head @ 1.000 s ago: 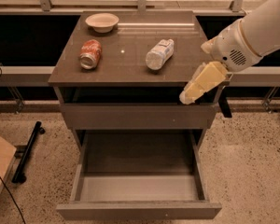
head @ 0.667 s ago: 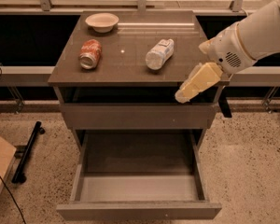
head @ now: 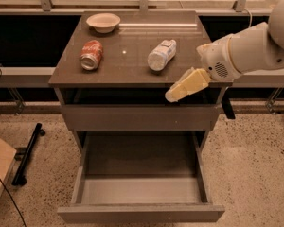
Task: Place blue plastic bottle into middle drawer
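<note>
The blue plastic bottle lies on its side on the brown tabletop, right of centre, cap pointing away. The middle drawer is pulled out below, its pale grey floor bare. My gripper hangs at the tabletop's front right edge, below and right of the bottle, apart from it and holding nothing. The white arm reaches in from the right.
A red soda can lies on its side at the tabletop's left. A white bowl stands at the back left. The upper drawer front is closed. A cardboard box and a black bar are on the floor at left.
My gripper has moved a little to the left along the tabletop's front edge. The bottle, can and drawer have not moved.
</note>
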Available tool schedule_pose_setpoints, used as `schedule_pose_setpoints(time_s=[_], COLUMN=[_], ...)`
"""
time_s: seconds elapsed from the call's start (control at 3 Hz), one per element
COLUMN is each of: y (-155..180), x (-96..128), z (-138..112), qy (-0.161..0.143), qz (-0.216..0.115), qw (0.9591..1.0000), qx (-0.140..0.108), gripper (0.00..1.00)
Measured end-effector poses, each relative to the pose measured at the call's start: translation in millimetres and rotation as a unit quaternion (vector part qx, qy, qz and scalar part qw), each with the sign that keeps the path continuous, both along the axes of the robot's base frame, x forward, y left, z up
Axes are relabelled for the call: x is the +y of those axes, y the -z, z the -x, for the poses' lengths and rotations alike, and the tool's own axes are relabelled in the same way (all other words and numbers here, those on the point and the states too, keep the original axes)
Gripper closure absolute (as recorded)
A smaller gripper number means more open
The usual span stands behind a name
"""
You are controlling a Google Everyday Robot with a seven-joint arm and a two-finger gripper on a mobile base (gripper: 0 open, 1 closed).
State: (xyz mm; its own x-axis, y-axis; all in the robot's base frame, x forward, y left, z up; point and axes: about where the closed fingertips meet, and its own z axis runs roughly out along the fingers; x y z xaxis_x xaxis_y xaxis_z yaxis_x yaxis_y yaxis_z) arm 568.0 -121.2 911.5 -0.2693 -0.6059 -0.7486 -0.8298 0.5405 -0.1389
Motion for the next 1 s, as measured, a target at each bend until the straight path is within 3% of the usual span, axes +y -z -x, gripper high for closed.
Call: schedule_pose_setpoints(time_s=[0.33,1.0], y=[11.9,12.6], x=[5.0,13.0], z=[-32.6,-37.8], qy=[0.024,0.030], qz=[-0.007,-0.015], qw=[0.9993,0.9988], qx=[-0.028,-0.035], gripper=[0.00,0.00])
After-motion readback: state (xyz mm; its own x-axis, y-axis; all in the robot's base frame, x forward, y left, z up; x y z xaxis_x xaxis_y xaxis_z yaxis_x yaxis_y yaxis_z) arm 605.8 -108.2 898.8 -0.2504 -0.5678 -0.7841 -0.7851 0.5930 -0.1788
